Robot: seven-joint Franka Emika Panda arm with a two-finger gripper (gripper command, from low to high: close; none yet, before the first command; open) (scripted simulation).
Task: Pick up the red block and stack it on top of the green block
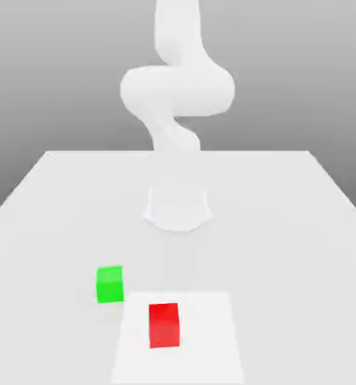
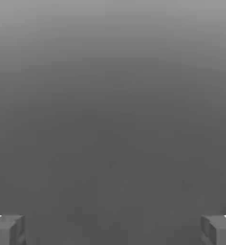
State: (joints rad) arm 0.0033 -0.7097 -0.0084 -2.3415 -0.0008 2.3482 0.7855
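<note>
Broad white table point(image 1: 53, 225), matte and flat, running from the near edge of the exterior view back to a straight far edge, narrowing with distance. On it, toward the near side and midway across the exterior view, a brighter white square patch point(image 1: 211, 338) lying flush with the surface. Farther back, near the middle, the robot arm's rounded pale base point(image 1: 178, 207) on the tabletop. Beyond the far edge, plain grey backdrop point(image 1: 53, 75), lighter toward the top, unmarked.
</note>
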